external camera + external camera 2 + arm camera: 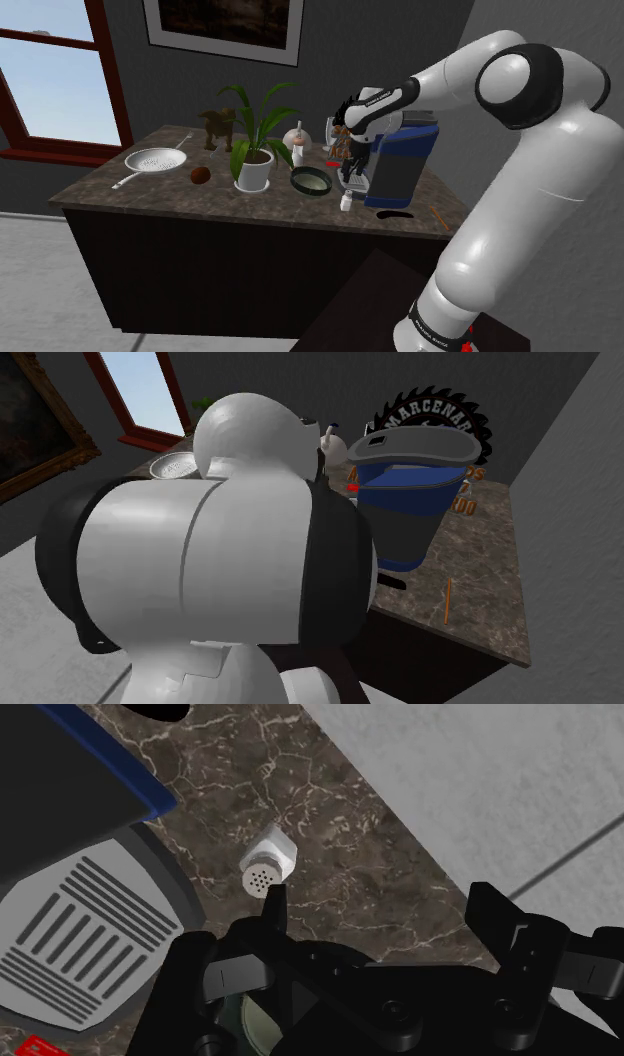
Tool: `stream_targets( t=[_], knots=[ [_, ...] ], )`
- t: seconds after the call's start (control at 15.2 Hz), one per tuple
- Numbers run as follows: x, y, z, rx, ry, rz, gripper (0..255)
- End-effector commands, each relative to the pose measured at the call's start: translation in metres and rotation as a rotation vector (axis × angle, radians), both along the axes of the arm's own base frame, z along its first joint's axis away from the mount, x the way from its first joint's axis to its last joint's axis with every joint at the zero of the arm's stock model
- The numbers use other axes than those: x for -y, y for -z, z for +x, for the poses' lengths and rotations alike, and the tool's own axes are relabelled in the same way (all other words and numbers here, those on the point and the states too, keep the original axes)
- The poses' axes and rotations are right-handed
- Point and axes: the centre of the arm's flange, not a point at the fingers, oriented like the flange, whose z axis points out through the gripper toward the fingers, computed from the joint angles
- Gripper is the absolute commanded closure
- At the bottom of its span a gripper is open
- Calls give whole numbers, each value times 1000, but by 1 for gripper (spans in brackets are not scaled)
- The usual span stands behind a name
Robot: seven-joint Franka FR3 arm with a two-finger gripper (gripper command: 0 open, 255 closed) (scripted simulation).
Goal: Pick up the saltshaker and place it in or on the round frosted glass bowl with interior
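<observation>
One counter of dark, white-veined stone carries everything here, and it is the biggest thing before me. My white arm rises from the stand at the shoulder view's lower right and bends over the counter's right end. There stands a blue and black coffee machine with a grey slotted drip tray at its foot. My hand hangs in front of it, pointing down.

Next in size is a potted plant, long green leaves in a white pot, near the middle of the counter. Toward the shoulder view's left of it lies a white colander with a handle. Between the plant and the coffee machine sits the round bowl, dark-rimmed with a paler inside and with nothing in it.

My gripper is spread wide, both black fingers well apart with bare stone between them, clasping nothing.

The saltshaker is small and pale grey, and its holed top faces my wrist camera. It stands on the counter just beside the drip tray and close to the counter's front edge. In the shoulder view it is to the right of the bowl and apart from it. It sits just past one fingertip, outside the gap between my fingers and not touched by either.

Smallest of all, a thin orange stick lies on the stone to the shoulder view's right of the coffee machine.
</observation>
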Motion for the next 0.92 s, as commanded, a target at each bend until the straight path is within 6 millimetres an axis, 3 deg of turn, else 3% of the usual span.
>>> stream_targets(
  t=[0.0,0.4,0.86],
  knots=[
    [19,20,7,0,4,2,0],
    [74,72,34,-2,18,12,0],
    [75,105,34,-2,19,13,0]
  ],
)
